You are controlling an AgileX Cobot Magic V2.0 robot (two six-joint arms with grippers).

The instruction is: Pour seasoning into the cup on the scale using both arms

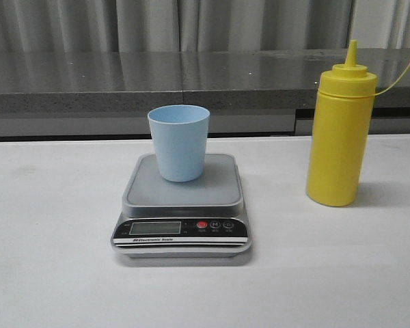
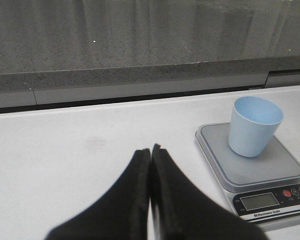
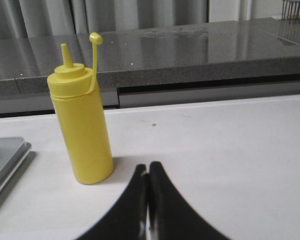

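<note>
The pale blue cup [image 1: 179,142] stands upright and empty on the silver-grey scale [image 1: 183,198] at the table's middle. To the right of the scale stands the yellow seasoning bottle [image 1: 339,133], upright, its tethered cap off the nozzle. Neither arm shows in the front view. In the left wrist view my left gripper [image 2: 150,149] is shut and empty over bare table, with the cup [image 2: 252,126] and scale [image 2: 260,167] some way off to one side. In the right wrist view my right gripper [image 3: 147,166] is shut and empty, close to the bottle [image 3: 83,130] but apart from it.
A dark grey stone counter [image 1: 191,78] runs along the back of the white table [image 1: 55,239], with grey curtains behind it. The scale's display panel [image 1: 181,229] faces the front edge.
</note>
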